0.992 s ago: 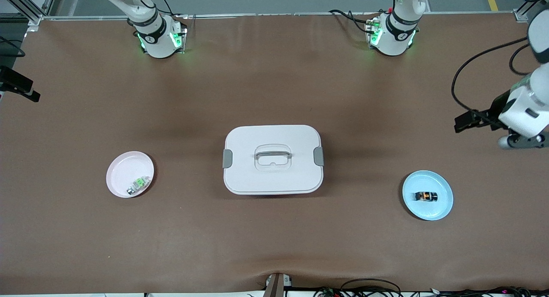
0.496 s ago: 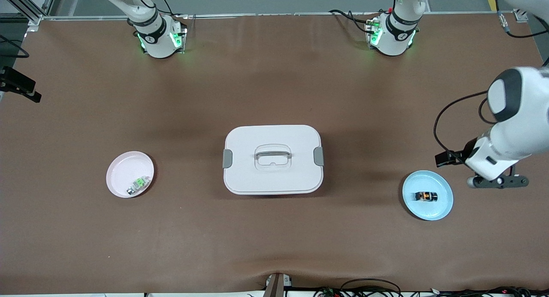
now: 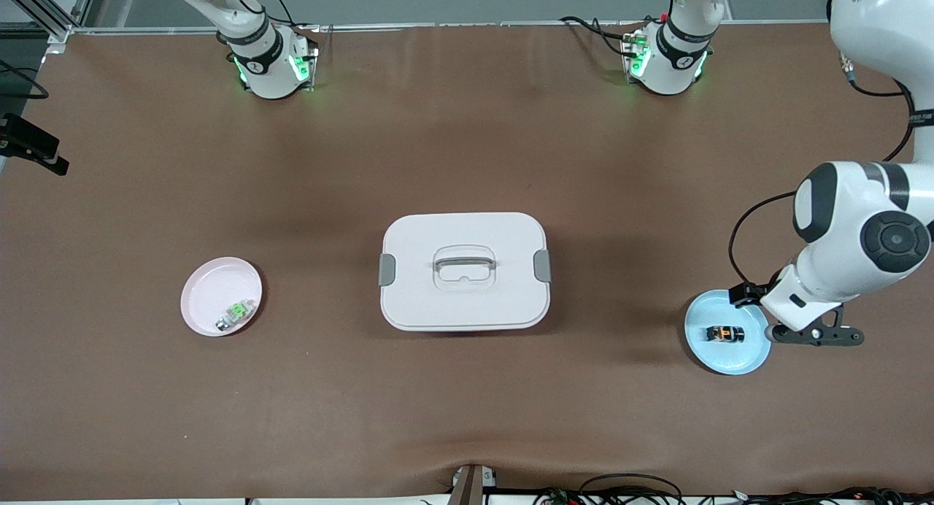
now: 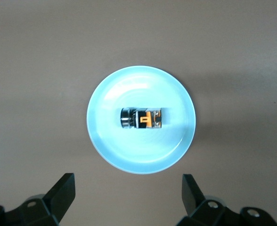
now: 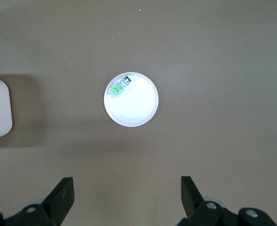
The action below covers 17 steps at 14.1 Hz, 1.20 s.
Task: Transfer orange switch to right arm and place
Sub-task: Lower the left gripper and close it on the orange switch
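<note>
The orange switch is a tiny black block with an orange centre. It lies on its side in the middle of a light blue plate toward the left arm's end of the table. In the left wrist view the switch and plate show whole. My left gripper is open and empty, up over the table at the plate's edge; its wrist overlaps the plate rim. My right gripper is open and empty, high over the table by a pink plate.
A white lidded box with a grey handle stands at the table's middle. The pink plate toward the right arm's end holds a small green-and-clear component. The left arm's black cable loops above the blue plate.
The left arm has swung toward the front camera and come down from the table's edge to the blue plate. Plates, box and switch have not moved.
</note>
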Each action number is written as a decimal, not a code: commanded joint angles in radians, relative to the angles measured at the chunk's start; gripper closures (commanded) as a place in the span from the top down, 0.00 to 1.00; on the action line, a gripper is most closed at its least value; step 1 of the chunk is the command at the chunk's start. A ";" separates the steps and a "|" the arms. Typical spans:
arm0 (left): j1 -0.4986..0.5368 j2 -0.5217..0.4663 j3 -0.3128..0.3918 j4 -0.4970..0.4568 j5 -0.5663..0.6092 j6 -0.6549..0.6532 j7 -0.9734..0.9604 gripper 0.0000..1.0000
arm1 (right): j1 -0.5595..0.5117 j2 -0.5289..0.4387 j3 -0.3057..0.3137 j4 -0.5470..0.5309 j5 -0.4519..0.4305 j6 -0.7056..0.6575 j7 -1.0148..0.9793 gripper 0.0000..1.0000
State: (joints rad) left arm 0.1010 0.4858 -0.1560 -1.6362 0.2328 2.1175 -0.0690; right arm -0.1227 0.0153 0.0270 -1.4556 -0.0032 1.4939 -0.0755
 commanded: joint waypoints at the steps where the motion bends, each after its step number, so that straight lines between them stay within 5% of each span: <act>1: 0.008 0.056 -0.008 0.024 -0.007 0.039 0.011 1.00 | 0.008 -0.012 0.002 0.000 -0.014 0.003 0.063 1.00; 8: 0.066 0.165 -0.008 0.022 -0.024 0.170 0.054 1.00 | 0.021 -0.012 0.001 -0.002 -0.040 0.034 0.062 1.00; 11: 0.063 0.184 -0.008 0.021 -0.128 0.194 0.054 1.00 | 0.021 -0.012 0.001 -0.002 -0.038 0.036 0.062 1.00; 17: 0.057 0.220 -0.004 0.024 -0.089 0.249 0.055 1.00 | 0.021 -0.012 -0.001 -0.002 -0.035 0.028 0.063 1.00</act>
State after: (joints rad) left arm 0.1566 0.6898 -0.1570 -1.6299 0.1272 2.3547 -0.0286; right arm -0.1081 0.0153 0.0284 -1.4553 -0.0272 1.5277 -0.0299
